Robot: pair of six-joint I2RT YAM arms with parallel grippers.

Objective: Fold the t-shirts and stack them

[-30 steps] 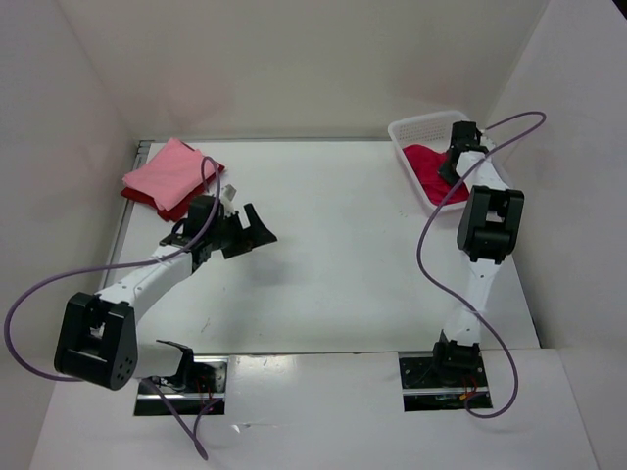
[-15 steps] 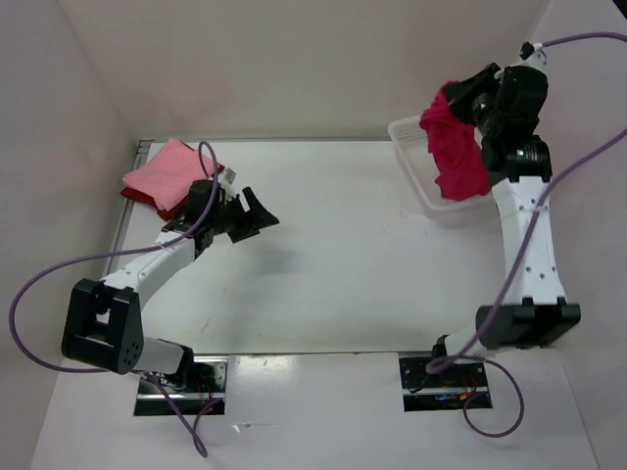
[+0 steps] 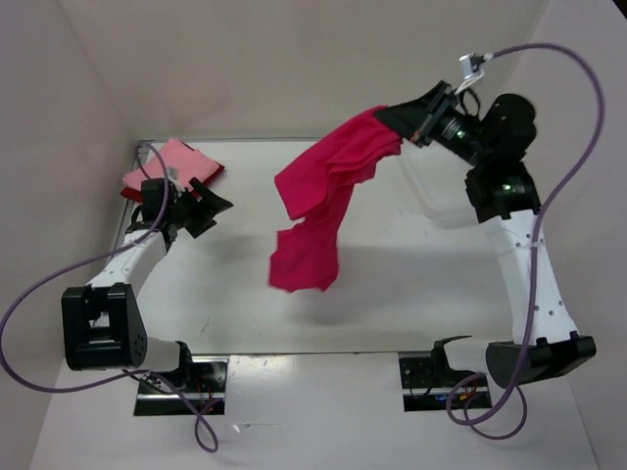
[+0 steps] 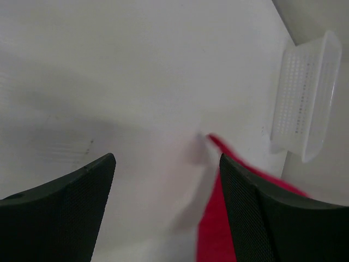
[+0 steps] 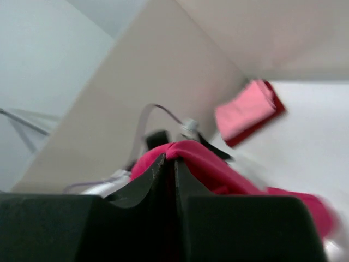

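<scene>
1. Upper left of the top view: the pink shirt [image 3: 176, 162] is seen folded on top of the dark red shirt [image 3: 134, 193], at the far left edge of the table [image 3: 392, 294]. Risk: this stack could be nudged or unfolded, since the left gripper [image 3: 211, 196] is parked just beside it.
2. The left gripper is spread wide with nothing between its fingers. Risk: falling cloth could be snagged on the open fingers.
3. Centre: the crimson shirt [image 3: 313, 206] is held up in the air over the table, stretched out and bunched, its lower end hanging free. Risk: a crumpled landing is likely because only one bunched point is gripped, so it would need flattening before any fold.
4. Upper right: the right gripper [image 3: 407, 122] is pressed together, pinching a fold of the crimson shirt. Risk: the cloth could slip out if the pinch is shallow.
5. Right of the left wrist view: the white basket [image 4: 302, 98] is seen with no cloth showing inside.
6. No brands, labels or readable writing are seen.
</scene>
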